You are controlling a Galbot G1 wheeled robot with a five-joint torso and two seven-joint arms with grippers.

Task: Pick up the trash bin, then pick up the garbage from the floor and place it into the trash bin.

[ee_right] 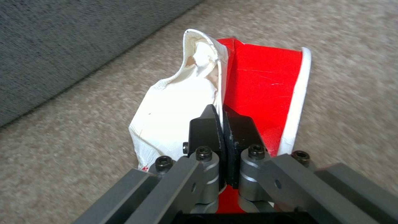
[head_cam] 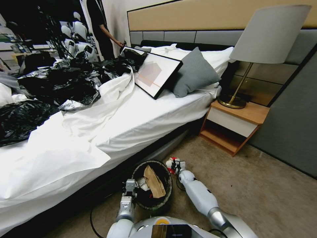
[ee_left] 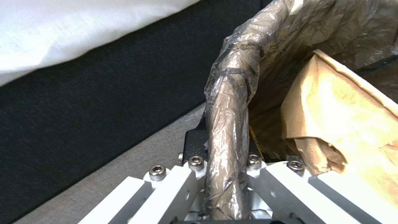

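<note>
Litter is already pinched: the right gripper (ee_right: 224,124) has its jaws closed tight on a red-and-white packet (ee_right: 257,84), down on the carpet (head_cam: 264,198) beside the bed (head_cam: 132,122). From that gripper the trash bin (head_cam: 136,173) lies at about 8 o'clock in the head view, just beside it, so the carry is short. The left gripper (ee_left: 226,161) is clamped on the bin's bag-wrapped rim at its 9 o'clock edge. A tan paper bag (head_cam: 153,181) already stands inside. The packet's long axis runs away from the wrist, so I judge it should clear the rim if lifted first.
</note>
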